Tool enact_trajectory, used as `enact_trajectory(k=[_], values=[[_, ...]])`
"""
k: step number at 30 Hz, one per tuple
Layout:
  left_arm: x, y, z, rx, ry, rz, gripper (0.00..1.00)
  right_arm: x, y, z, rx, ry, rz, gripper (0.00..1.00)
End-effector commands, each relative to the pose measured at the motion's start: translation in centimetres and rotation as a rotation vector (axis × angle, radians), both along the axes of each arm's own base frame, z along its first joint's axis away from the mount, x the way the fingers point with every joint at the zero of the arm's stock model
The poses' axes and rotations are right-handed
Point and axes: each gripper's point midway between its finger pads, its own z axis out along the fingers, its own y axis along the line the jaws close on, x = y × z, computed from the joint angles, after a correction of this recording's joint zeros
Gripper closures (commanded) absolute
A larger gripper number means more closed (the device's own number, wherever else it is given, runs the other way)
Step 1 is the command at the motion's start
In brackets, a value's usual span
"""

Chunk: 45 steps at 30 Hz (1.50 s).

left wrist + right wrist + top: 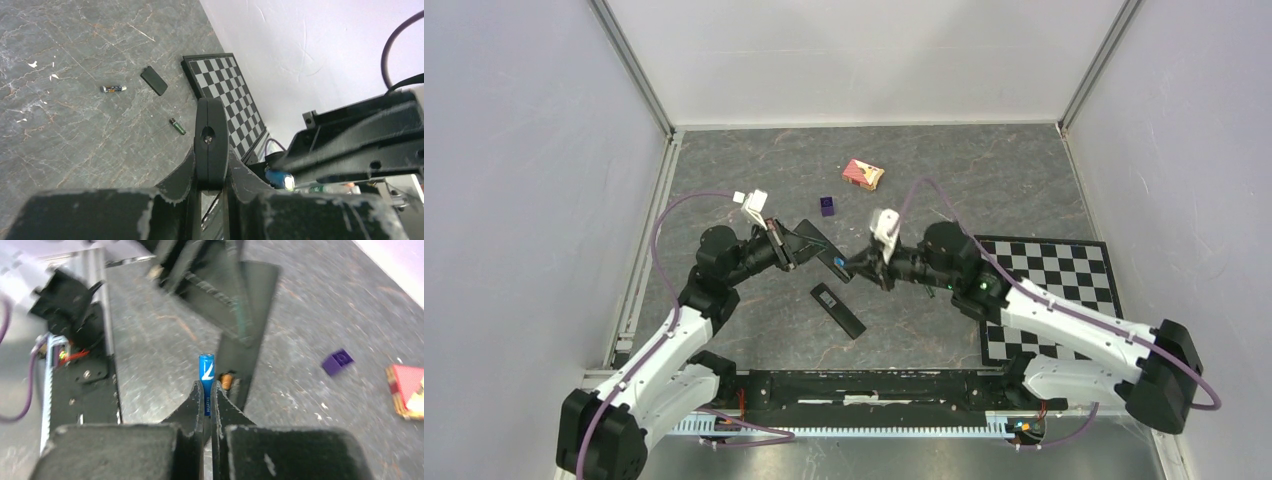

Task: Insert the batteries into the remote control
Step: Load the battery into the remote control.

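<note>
My left gripper [786, 245] is shut on the black remote control [821, 247] and holds it above the table; in the left wrist view [211, 161] the remote [210, 125] shows edge-on between the fingers. My right gripper [860, 266] is shut on the bright blue battery [206, 369], which sticks out past the fingertips [199, 390]. The battery's tip is right beside the remote's [250, 340] open end, where an orange battery [227, 380] shows. The blue battery also shows in the left wrist view [278, 177]. The dark green battery [177, 126] lies on the table.
A flat black bar [837, 310] with a pale patch lies on the table below the grippers. The left wrist view shows a small black plate [154, 80] and a dark, yellow-labelled battery [112, 89]. A purple cube [827, 207], a red-and-white box [863, 174] and a checkerboard mat [1049, 290] are nearby.
</note>
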Motion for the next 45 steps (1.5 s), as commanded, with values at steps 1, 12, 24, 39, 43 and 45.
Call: enact_trajectory(k=[1, 12, 24, 39, 43, 45], values=[[0.6, 0.1, 2.3, -0.149, 0.001, 0.058, 0.98, 4.2, -1.3, -0.5, -0.138, 0.199, -0.304, 1.00], [1.1, -0.8, 1.8, -0.214, 0.169, 0.039, 0.98, 4.4, -3.0, -2.1, -0.258, 0.221, -0.368, 1.00], [1.1, -0.9, 1.6, -0.214, 0.178, 0.029, 0.98, 4.2, -1.3, -2.0, -0.250, 0.209, -0.307, 1.00], [1.1, -1.0, 1.7, -0.233, 0.193, 0.022, 0.98, 4.2, -0.6, -3.4, -0.299, 0.202, -0.280, 1.00], [0.9, -1.2, 2.2, -0.261, 0.207, 0.003, 0.98, 4.6, -0.6, -3.6, -0.301, 0.210, -0.308, 0.98], [0.7, -1.4, 2.6, -0.275, 0.212, -0.011, 0.98, 5.0, -0.5, -3.4, -0.294, 0.212, -0.323, 0.96]])
